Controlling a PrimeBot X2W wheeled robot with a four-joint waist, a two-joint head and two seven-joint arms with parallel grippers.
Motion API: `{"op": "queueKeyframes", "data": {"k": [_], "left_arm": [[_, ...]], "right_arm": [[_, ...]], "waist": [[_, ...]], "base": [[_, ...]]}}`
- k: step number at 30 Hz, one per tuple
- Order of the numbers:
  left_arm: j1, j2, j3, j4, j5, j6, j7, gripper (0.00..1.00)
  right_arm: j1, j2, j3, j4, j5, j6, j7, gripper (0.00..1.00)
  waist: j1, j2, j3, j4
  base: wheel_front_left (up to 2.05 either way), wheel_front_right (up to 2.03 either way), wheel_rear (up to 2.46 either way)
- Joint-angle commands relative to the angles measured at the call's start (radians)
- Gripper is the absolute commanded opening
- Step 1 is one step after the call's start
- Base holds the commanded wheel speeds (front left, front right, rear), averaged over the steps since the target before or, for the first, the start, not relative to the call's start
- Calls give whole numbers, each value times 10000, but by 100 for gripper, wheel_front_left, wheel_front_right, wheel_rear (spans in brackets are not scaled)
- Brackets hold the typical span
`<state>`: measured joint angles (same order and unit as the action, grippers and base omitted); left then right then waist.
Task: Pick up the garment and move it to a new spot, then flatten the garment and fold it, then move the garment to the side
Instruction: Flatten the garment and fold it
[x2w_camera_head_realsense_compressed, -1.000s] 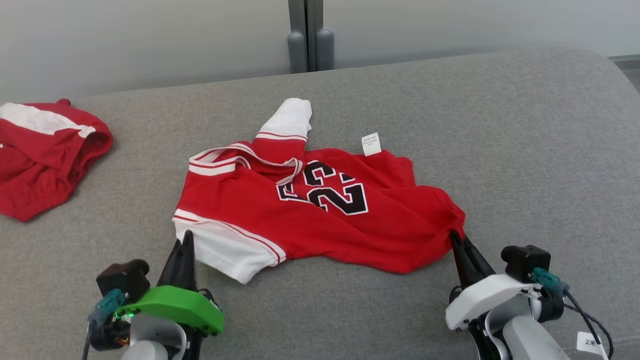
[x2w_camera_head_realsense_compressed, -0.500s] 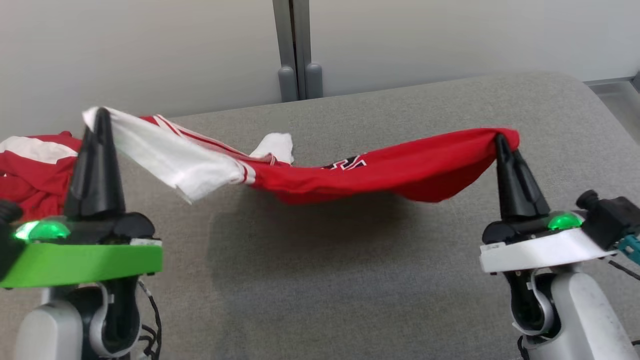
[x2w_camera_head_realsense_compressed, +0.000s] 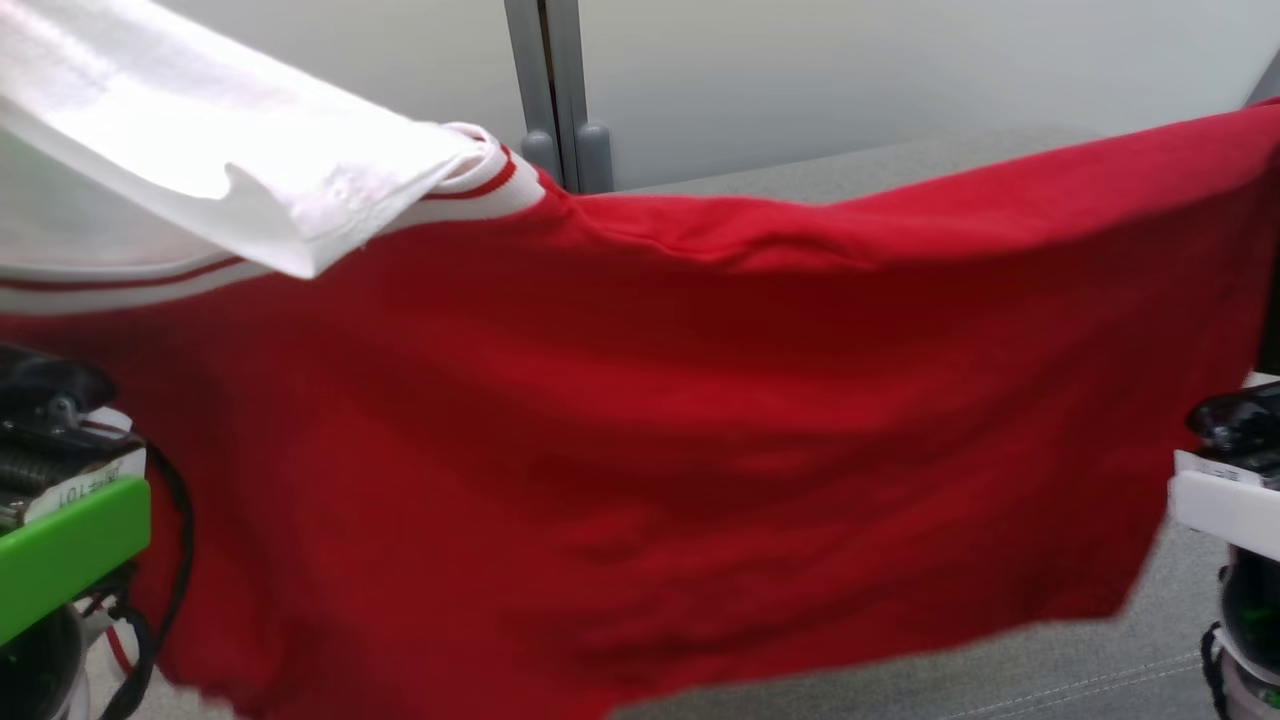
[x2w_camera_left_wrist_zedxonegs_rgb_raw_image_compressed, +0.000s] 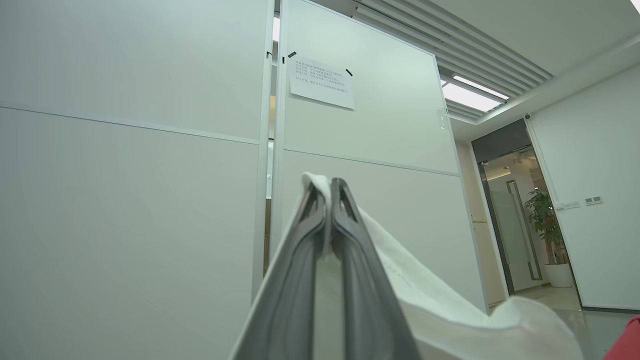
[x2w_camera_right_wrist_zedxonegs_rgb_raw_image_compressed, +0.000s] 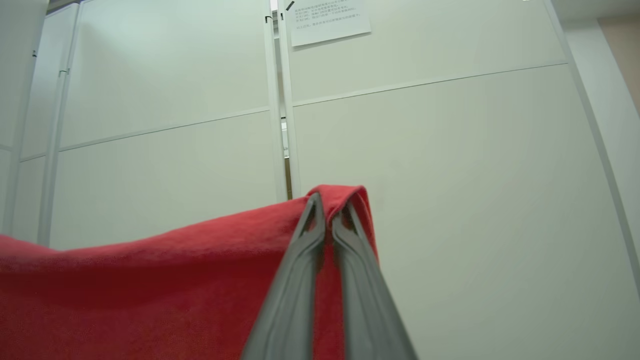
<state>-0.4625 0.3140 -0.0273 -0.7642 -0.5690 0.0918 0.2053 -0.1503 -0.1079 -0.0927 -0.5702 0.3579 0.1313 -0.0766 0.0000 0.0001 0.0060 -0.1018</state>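
The garment (x2w_camera_head_realsense_compressed: 650, 420), a red jersey with white sleeves, hangs spread out in the air close to the head camera, above the grey cushion (x2w_camera_head_realsense_compressed: 1080, 670). In the left wrist view my left gripper (x2w_camera_left_wrist_zedxonegs_rgb_raw_image_compressed: 327, 187) points up and is shut on the garment's white sleeve (x2w_camera_left_wrist_zedxonegs_rgb_raw_image_compressed: 450, 310). The right wrist view has my right gripper (x2w_camera_right_wrist_zedxonegs_rgb_raw_image_compressed: 327, 202) pointing up too, shut on a red corner of the garment (x2w_camera_right_wrist_zedxonegs_rgb_raw_image_compressed: 150, 295). In the head view, the green left wrist housing (x2w_camera_head_realsense_compressed: 60, 550) sits at the left edge and the white right wrist housing (x2w_camera_head_realsense_compressed: 1225, 500) at the right edge; the fingertips are out of the frame.
Pale wall panels (x2w_camera_head_realsense_compressed: 850, 70) with a grey post (x2w_camera_head_realsense_compressed: 545, 90) stand behind the cushion. The left wrist view takes in a doorway (x2w_camera_left_wrist_zedxonegs_rgb_raw_image_compressed: 515, 220) and a potted plant (x2w_camera_left_wrist_zedxonegs_rgb_raw_image_compressed: 550, 235) far off to the right.
Both grippers have risen high with the garment, lifting it off the cushion until it hangs stretched between them. The head camera has tilted up.
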Motion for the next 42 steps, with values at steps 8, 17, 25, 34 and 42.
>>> {"op": "queueKeyframes", "data": {"k": [8, 17, 25, 34, 42], "left_arm": [[-1194, -58, -256, 676, -299, 375, 846, 0], [-4876, -156, -422, 4452, -256, 365, 1015, 0], [-9453, 10, -792, 9808, 1363, 528, -400, 0], [-10802, -717, -831, 12756, 1250, -55, -2787, 0], [-9492, -1498, -720, 14089, 487, -1087, -4333, 0]], "right_arm": [[-638, -9, -269, -534, -468, -11, 965, 0], [-4897, -516, 410, 2816, -600, -11, 1225, 0], [-10542, 4, 1184, 8237, -1240, -11, 272, 0], [-13486, 509, 314, 12866, -3112, -11, -1228, 0], [-12810, 544, -58, 14930, -3604, -12, -1856, 0]], "waist": [[0, -1, 1241, -78], [0, -1, 3888, 108], [0, -1, 5275, 111], [0, -1, 6742, 746], [0, -1, 7408, 1160]], "base": [[0, 0, 0], [0, 0, 0], [0, 0, 0], [0, 0, 0], [0, 0, 0]]}}
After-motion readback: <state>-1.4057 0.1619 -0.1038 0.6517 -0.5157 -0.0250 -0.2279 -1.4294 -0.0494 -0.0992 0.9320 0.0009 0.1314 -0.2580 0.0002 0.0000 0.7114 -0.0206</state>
